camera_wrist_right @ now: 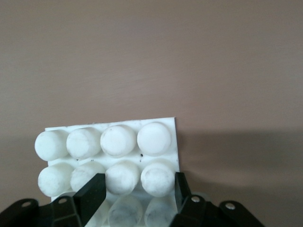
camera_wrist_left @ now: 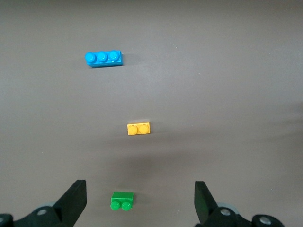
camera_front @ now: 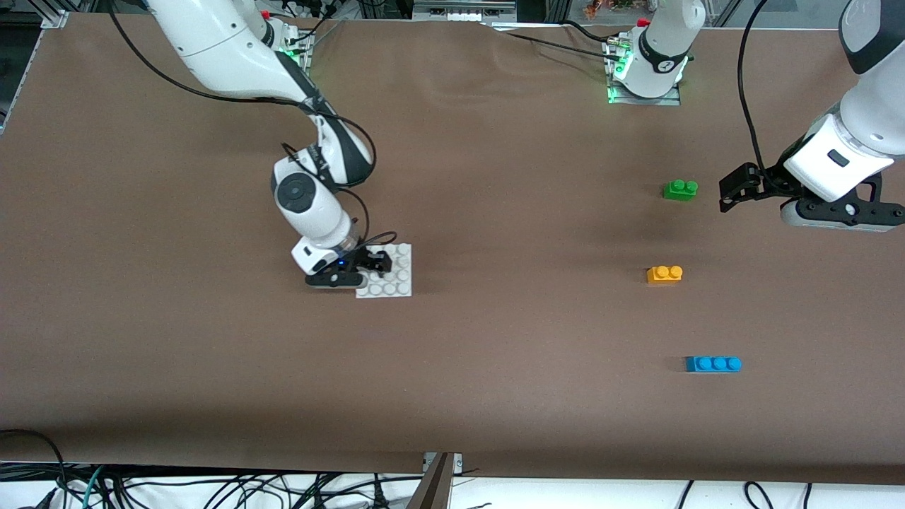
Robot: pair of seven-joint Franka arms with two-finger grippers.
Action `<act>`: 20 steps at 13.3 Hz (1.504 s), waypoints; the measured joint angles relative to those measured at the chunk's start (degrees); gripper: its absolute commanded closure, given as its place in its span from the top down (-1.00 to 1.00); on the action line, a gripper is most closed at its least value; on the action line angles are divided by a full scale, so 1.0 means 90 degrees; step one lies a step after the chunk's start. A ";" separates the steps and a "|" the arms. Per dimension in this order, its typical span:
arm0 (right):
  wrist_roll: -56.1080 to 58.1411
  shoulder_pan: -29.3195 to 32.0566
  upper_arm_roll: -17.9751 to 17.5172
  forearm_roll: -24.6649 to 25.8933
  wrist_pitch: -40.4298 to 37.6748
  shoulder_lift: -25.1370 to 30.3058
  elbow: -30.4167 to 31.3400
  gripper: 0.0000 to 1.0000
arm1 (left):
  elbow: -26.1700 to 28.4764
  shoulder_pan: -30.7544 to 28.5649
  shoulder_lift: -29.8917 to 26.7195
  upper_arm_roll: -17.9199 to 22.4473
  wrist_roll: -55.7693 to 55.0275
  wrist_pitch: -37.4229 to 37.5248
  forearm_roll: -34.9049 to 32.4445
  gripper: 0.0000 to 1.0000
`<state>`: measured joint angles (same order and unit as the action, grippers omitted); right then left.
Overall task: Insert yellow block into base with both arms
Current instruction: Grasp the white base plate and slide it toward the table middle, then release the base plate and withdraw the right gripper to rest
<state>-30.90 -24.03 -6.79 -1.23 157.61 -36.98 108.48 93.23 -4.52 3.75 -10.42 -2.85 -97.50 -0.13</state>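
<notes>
The yellow block [camera_front: 664, 274] [camera_wrist_left: 138, 128] lies alone on the brown table, toward the left arm's end, studs up. At the right arm's side of the table lies the white studded base [camera_front: 397, 274] [camera_wrist_right: 117, 140]. My right gripper [camera_front: 371, 265] [camera_wrist_right: 138, 182] is down on the base and shut on it, its fingers clamped about two studs by one edge. Up in the air, my left gripper [camera_front: 732, 191] [camera_wrist_left: 139, 189] hangs open and holds nothing. It is over the table beside the green brick, apart from the yellow block.
A green two-stud brick [camera_front: 680, 189] [camera_wrist_left: 122, 200] lies farther from the front camera than the yellow block. A blue three-stud brick [camera_front: 713, 364] [camera_wrist_left: 103, 58] lies nearer to it. Brown tabletop stretches between the base and the bricks.
</notes>
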 measured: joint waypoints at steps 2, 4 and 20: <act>-0.0406 -0.0321 0.0015 0.0001 0.0041 -0.0177 -0.0273 0.01 | -0.0001 0.0000 0.0002 0.0000 0.0000 0.0000 0.0000 1.00; -0.0778 -0.0596 0.0020 0.0001 0.0051 -0.0369 -0.0582 0.01 | -0.0002 0.0000 0.0004 0.0000 0.0000 0.0000 0.0000 1.00; -0.2448 -0.2233 0.0383 -0.0003 0.0072 -0.1295 -0.2091 1.00 | -0.0014 0.0001 0.0032 -0.0001 0.0000 0.0000 0.0000 1.00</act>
<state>-52.93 -44.13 -3.34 -1.26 158.26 -48.64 89.67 93.10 -4.51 4.03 -10.42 -2.85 -97.50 -0.13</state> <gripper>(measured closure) 0.256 0.000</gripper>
